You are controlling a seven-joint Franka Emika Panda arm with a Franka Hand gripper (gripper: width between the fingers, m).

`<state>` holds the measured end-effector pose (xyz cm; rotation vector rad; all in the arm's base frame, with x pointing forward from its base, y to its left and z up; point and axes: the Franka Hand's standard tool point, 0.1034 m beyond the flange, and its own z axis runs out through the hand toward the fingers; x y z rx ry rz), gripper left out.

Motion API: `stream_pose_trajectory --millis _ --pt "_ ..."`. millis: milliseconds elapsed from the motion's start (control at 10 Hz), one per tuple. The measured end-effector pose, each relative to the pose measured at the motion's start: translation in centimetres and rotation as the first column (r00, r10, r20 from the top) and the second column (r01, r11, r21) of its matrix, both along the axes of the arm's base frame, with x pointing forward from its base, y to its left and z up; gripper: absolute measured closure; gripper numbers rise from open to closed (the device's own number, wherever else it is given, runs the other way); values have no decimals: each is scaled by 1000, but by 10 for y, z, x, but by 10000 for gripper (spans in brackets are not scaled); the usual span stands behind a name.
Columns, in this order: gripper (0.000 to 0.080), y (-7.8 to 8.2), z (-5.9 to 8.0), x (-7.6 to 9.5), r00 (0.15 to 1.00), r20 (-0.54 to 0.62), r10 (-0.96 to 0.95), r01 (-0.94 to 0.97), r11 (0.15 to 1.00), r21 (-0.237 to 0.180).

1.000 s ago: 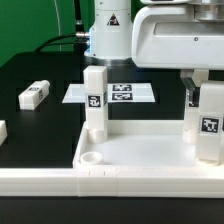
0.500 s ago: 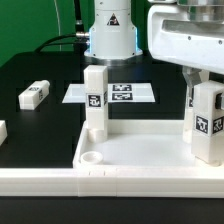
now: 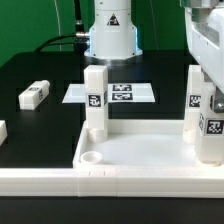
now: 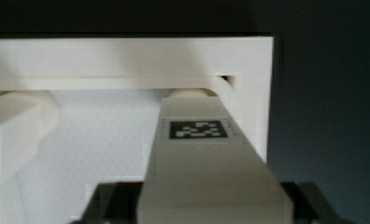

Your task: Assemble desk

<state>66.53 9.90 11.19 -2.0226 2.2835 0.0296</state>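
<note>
gripper point(image 4: 208, 205): clamped on held leg point(image 3: 207, 125) | held leg upright at tabletop point(image 3: 140, 152) corner, exterior view's right | standing leg point(image 3: 95, 100) at far corner, exterior view's left | loose leg point(image 3: 35, 95) on table point(image 3: 40, 60)

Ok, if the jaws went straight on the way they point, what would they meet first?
The gripper has its jaws shut on a white square-section tagged leg, which fills that line. Beyond it lies the white plastic rimmed tabletop; the leg's end looks to be against it, though depth is unclear.

Robotics lab: marker board point(image 3: 110, 94), blk table point(image 3: 40, 70), green backdrop point(image 3: 35, 20).
</note>
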Motion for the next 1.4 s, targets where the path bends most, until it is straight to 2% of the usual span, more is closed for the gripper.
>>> stream_pose_trajectory --millis 300,400,500,600,700,800,1100,1200,1400 --pt "509 0 0 1 990 -8 -138 138 990 14" --pt "509 0 0 1 997 -2 -72 72 997 10" --pt "248 -4 -1 -1 1000 -9 -9 9 1000 7" --pt "248 -5 -1 -1 999 -8 34 -34 999 4" --pt "171 -5 -1 -2 986 0 164 -164 986 -4" --pt "155 -5 -1 -2 948 8 318 -317 948 -16" --pt "150 -6 -1 -1 851 24 524 -523 852 -35" --pt "150 -6 -1 -2 802 19 598 -597 801 -42" --pt "150 -3 -2 -7 648 -28 761 -761 646 -66"
